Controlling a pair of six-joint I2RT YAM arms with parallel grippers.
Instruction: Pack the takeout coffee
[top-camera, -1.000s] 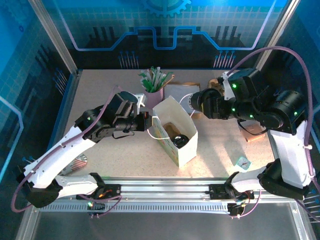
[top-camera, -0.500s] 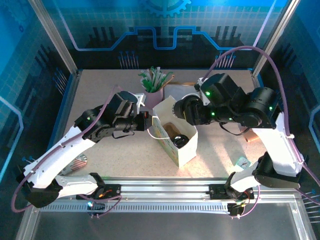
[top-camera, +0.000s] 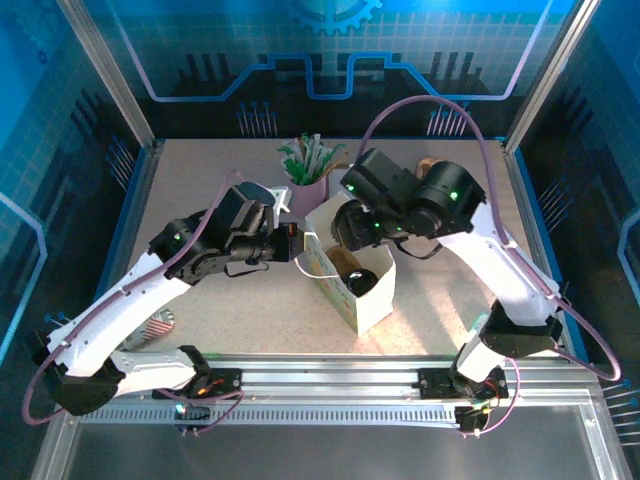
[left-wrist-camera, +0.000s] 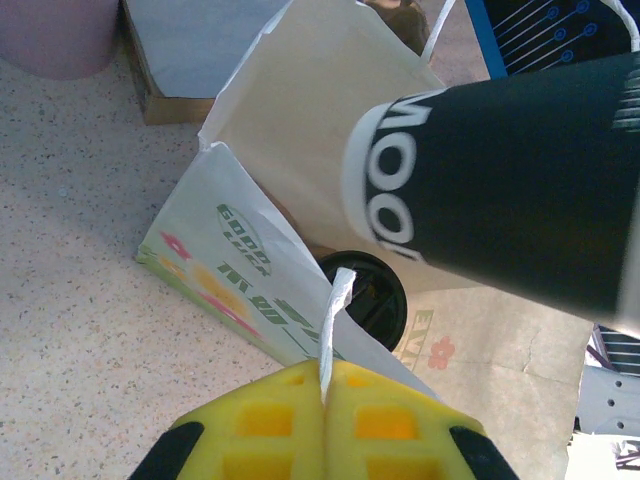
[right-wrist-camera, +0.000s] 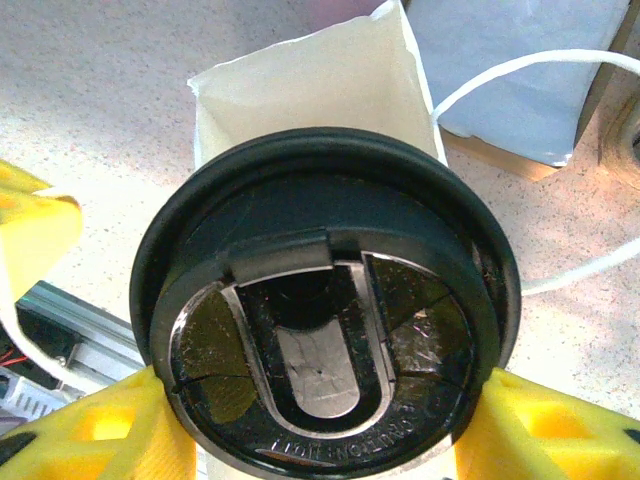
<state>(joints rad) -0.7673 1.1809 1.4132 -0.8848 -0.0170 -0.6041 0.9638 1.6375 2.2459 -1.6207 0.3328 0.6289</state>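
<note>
My right gripper (right-wrist-camera: 325, 410) is shut on a takeout coffee cup with a black round lid (right-wrist-camera: 325, 330), yellow fingers (right-wrist-camera: 90, 430) against both sides. From the left wrist view the cup (left-wrist-camera: 500, 180) looks dark with white lettering and hangs tilted over the open white paper bag (left-wrist-camera: 300, 130). From above, the right gripper (top-camera: 348, 228) is over the bag's (top-camera: 372, 300) far side. Another black lid (left-wrist-camera: 368, 295) lies inside the bag (right-wrist-camera: 300, 90). My left gripper (left-wrist-camera: 325, 385) is shut on the bag's white cord handle (left-wrist-camera: 335, 310), left of the bag (top-camera: 292, 243).
A pink cup of green-and-white sachets (top-camera: 308, 172) stands just behind the bag, with a flat grey-topped box (left-wrist-camera: 190, 40) beside it. The bag's other white handle (right-wrist-camera: 520, 70) loops over that box (right-wrist-camera: 520, 120). A metal rail (top-camera: 320, 385) runs along the near edge.
The right arm swung left with the cup, from right of the bag to over its open mouth. The left gripper stayed where it was, holding the handle.
</note>
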